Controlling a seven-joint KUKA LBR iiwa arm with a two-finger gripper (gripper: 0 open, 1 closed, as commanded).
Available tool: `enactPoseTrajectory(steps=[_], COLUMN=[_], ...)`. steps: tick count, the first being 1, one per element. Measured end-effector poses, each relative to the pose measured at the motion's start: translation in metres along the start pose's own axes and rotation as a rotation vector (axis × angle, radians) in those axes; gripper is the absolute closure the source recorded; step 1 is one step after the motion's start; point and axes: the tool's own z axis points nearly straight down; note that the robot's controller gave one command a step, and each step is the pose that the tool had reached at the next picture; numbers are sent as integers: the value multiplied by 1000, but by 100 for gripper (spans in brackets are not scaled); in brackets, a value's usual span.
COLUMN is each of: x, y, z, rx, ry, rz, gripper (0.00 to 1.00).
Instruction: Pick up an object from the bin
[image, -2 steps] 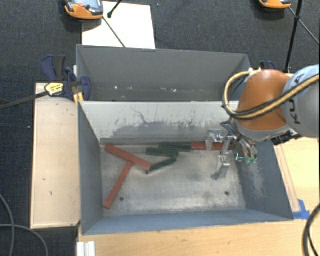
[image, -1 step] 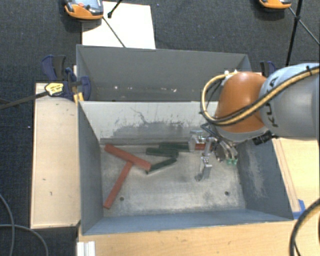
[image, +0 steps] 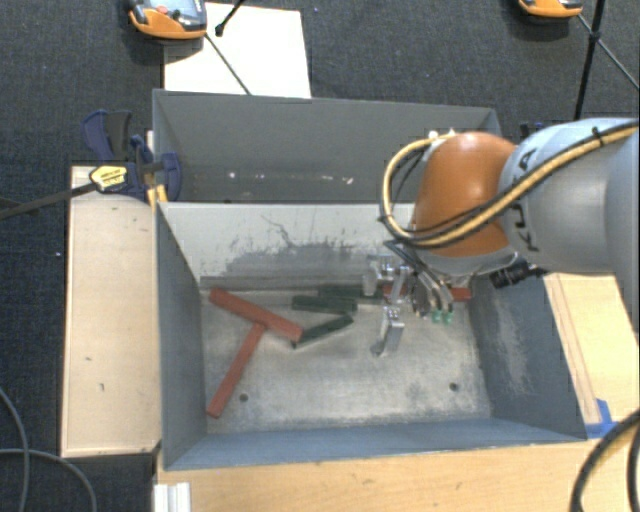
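End effector (image: 386, 338) hangs low at mid-frame, just right of a dark green bar (image: 322, 328). Spread or pressed together? Cannot tell. Red bars (image: 252, 311) lie further left. Nothing looks lifted; the pick's all ahead.

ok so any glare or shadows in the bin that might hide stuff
Camera view: a pale sheen lies along the back of the bin, no harsh glare; the arm darkens the floor's right side beside the gripper; the red sticks and dark green sticks at left lie in even light.
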Motion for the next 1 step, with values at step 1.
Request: enactPoseTrajectory(steps=[1], x=[-2], y=[18], z=[18], rx=[3], ry=[-5], rz=[-52], gripper=[0])
